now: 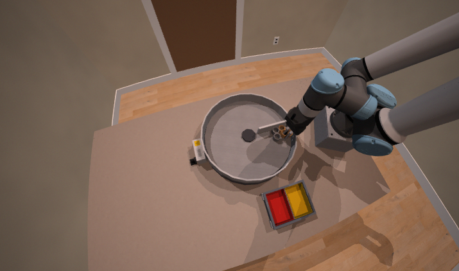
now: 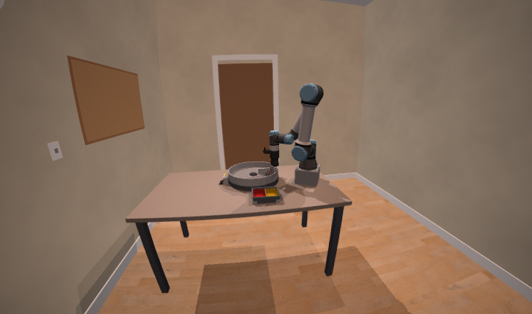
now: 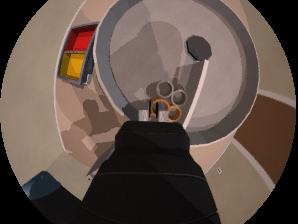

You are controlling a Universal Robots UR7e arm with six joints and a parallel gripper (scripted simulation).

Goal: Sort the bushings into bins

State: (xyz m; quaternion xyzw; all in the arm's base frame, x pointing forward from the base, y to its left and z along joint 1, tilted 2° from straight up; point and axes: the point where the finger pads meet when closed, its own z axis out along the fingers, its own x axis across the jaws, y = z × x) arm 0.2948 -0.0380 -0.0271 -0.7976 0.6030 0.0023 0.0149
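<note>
My gripper [image 1: 286, 133] [image 2: 273, 169] [image 3: 153, 105] points down inside the turntable [image 1: 230, 155] [image 2: 251, 177] [image 3: 220, 30]. Its fingers are nearly together and shut on a bronze bushing [image 3: 160, 100], with the wall between the fingertips; the fingers partly hide it. A second bronze bushing [image 3: 180, 115] stands beside it. Two steel bushings [image 3: 158, 91] [image 3: 185, 100] stand close by, near the divider. The red bin [image 1: 278, 205] [image 2: 258, 193] [image 3: 80, 40] and the yellow bin [image 1: 300, 205] [image 2: 271, 192] [image 3: 72, 66] show no bushings.
A pale upright divider [image 1: 271, 126] [image 3: 197, 90] runs from near the dark hub [image 1: 248, 135] [image 3: 199, 48] toward the turntable's wall, beside the bushings. A raised rim surrounds the turntable. A small sensor box [image 1: 198, 149] sits outside the rim. The robot's base [image 1: 328, 134] stands to the right.
</note>
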